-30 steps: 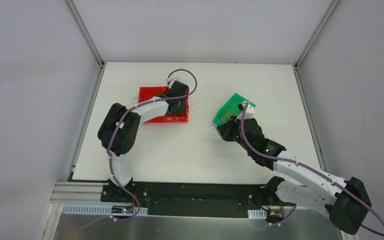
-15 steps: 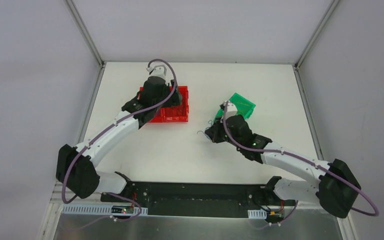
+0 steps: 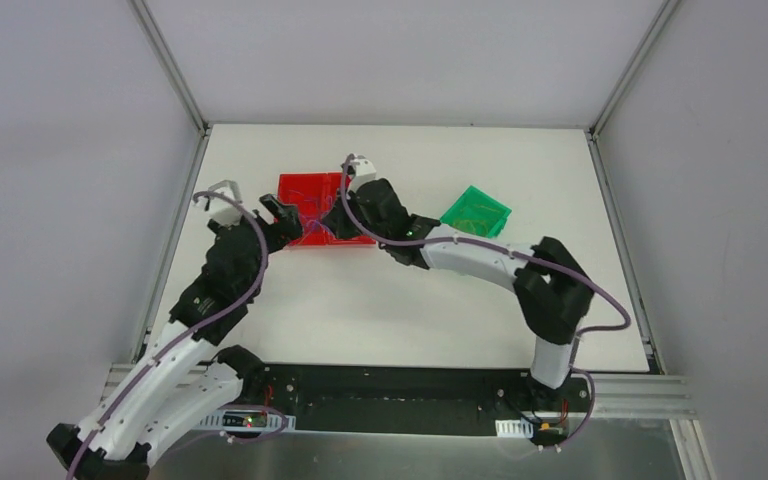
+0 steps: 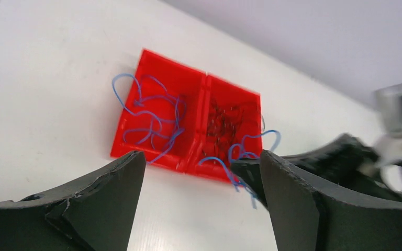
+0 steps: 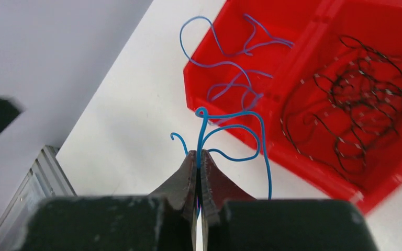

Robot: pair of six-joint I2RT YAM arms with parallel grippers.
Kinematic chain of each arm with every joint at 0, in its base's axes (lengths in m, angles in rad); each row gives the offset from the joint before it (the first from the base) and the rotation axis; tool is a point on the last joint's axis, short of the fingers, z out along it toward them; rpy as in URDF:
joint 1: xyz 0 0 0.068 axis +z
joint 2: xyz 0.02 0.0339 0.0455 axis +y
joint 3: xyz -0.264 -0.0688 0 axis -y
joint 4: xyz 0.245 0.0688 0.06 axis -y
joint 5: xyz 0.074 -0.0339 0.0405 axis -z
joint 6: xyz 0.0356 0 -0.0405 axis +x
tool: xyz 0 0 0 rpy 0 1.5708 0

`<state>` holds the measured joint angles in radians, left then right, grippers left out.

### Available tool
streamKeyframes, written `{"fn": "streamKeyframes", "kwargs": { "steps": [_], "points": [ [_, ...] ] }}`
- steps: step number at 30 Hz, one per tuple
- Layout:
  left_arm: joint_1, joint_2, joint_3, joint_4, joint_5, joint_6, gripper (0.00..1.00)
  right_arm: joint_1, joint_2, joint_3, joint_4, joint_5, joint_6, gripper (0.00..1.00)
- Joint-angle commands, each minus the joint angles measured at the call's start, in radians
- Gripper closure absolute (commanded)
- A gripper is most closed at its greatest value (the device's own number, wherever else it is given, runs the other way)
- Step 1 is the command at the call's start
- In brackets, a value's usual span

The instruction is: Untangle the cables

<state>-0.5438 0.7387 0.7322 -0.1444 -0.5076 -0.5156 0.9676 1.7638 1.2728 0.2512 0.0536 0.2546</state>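
Observation:
The cables are hair-thin wires. A red two-compartment tray (image 3: 300,186) (image 4: 159,63) (image 5: 392,31) holds loose blue wires (image 4: 152,115) (image 5: 235,49) in one compartment and black wires (image 4: 225,123) (image 5: 366,99) in the other. My right gripper (image 3: 332,222) (image 5: 199,153) is shut on a looping blue wire (image 5: 241,114) (image 4: 241,154) at the tray's near edge. At the tray's left side my left gripper (image 3: 282,222) (image 4: 201,154) stands open and holds nothing. Thin yellowish wires lie in a green tray (image 3: 498,205).
The green tray stands right of the red one. Metal frame posts (image 3: 170,70) and grey walls bound the white table (image 3: 380,300). The right arm (image 3: 480,262) reaches across the table's middle towards the red tray.
My left gripper has pulled back off the red tray to its left side and opened. My right arm has swung from the green tray over to the red tray, still shut, with a blue wire.

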Motion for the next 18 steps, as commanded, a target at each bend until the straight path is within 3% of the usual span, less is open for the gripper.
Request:
{"fn": "streamKeyframes", "kwargs": {
  "steps": [1, 5, 9, 15, 17, 18],
  "points": [
    [-0.029, -0.213, -0.067, 0.031, -0.213, -0.047, 0.18, 0.002, 0.178, 0.218, 0.048, -0.043, 0.006, 1.0],
    [-0.116, -0.352, -0.112, 0.046, -0.312, -0.029, 0.18, -0.001, 0.337, 0.424, 0.029, -0.077, 0.007, 1.0],
    [-0.211, -0.375, -0.125, 0.089, -0.428, 0.043, 0.18, -0.017, 0.479, 0.611, 0.011, -0.016, 0.04, 1.0],
    [-0.218, -0.359, -0.119, 0.09, -0.423, 0.051, 0.18, -0.05, 0.601, 0.704, 0.01, 0.043, 0.123, 1.0],
    [-0.219, -0.367, -0.121, 0.091, -0.414, 0.05, 0.18, -0.051, 0.624, 0.733, -0.018, 0.065, 0.121, 0.9],
    [-0.219, -0.372, -0.122, 0.09, -0.413, 0.05, 0.18, -0.05, 0.638, 0.744, -0.03, 0.065, 0.118, 0.8]
  ]
}}
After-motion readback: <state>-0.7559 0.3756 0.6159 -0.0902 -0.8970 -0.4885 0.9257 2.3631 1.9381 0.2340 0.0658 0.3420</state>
